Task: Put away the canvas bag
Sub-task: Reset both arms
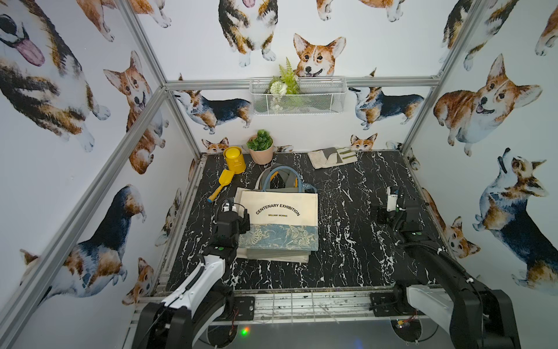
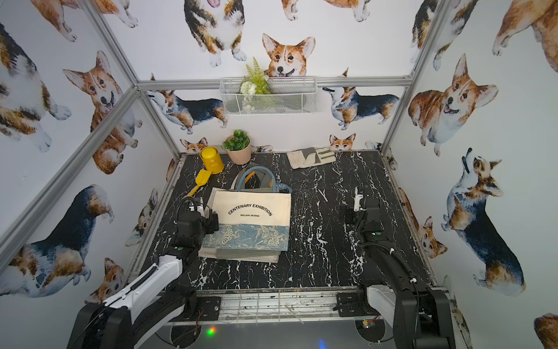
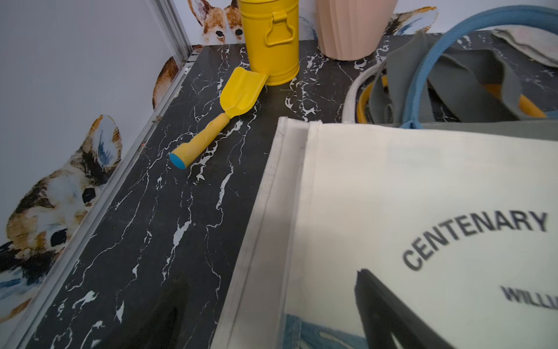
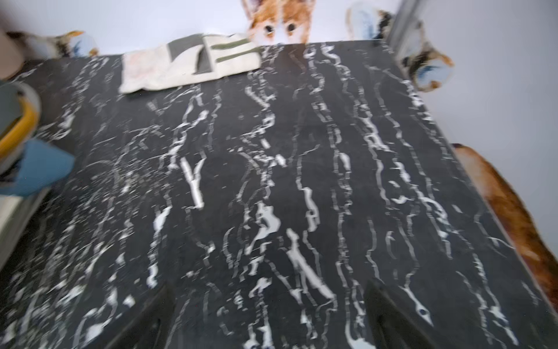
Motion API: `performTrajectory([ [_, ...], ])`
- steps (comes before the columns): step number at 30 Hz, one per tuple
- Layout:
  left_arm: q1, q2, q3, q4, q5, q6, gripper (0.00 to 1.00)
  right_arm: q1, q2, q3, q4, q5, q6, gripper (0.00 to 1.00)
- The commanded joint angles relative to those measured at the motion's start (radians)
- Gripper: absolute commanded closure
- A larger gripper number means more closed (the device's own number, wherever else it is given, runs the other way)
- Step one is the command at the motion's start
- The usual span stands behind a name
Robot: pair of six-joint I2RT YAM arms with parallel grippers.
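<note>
1. The canvas bag (image 1: 279, 211), cream with "CENTENARY EXHIBITION" printed on it and a blue patterned band along its near edge, lay flat on a stack of folded bags (image 1: 273, 258). The stack sat left of the middle of the desk (image 1: 356, 247), and both top views showed the bag (image 2: 252, 211) there.
2. Behind the bag, several handles lay heaped together: a blue handle (image 3: 416, 102) looped over grey and yellow ones.
3. The left arm (image 1: 208, 266) reached to the bag's left edge. In the left wrist view, one of its fingers (image 3: 389, 305) hung over the printed face, and the other was only a dark shape over the desk. The jaws stood apart, with the bag's edge in the gap and nothing clamped.
4. The right arm (image 1: 422, 250) was over bare desk to the right of the bag, well apart from it. The blurred right wrist view showed both fingers (image 4: 389, 314) spread wide with only marbled desk between them, so these jaws were apart and empty.
5. At the back left stood a yellow canister (image 1: 233, 159), with the blade of a yellow scoop (image 1: 222, 182) just beside its base. A potted plant (image 1: 261, 151) stood next to the canister.
6. A folded cloth (image 1: 332, 157) lay at the back edge, right of the middle.
7. A wire basket (image 1: 320, 101) hung on the back wall, holding fern and white flowers.
</note>
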Motion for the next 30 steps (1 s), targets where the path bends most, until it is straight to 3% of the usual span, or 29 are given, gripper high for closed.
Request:
performTrajectory([
  [1, 0.083, 0.167, -0.013, 0.349, 0.052, -0.013, 0.06, -0.045, 0.094, -0.075, 0.343, 0.016, 0.056, 0.0],
  [4, 0.109, 0.303, -0.007, 0.57, 0.157, 0.052, 0.04, -0.045, 0.253, -0.069, 0.497, -0.044, 0.016, 0.0],
  [9, 0.126, 0.518, -0.009, 0.786, 0.312, 0.101, 0.0, -0.046, 0.414, -0.1, 0.701, -0.083, -0.003, 0.0],
  [12, 0.124, 0.518, 0.016, 0.736, 0.272, 0.09, 0.0, -0.044, 0.406, -0.047, 0.578, -0.135, -0.023, 0.0],
  [16, 0.111, 0.515, 0.044, 0.677, 0.13, 0.06, 0.0, -0.043, 0.413, -0.056, 0.602, -0.137, -0.022, 0.0],
  [30, 0.095, 0.529, 0.108, 0.571, 0.176, 0.087, 0.0, -0.044, 0.414, -0.046, 0.587, -0.138, -0.022, 0.0],
])
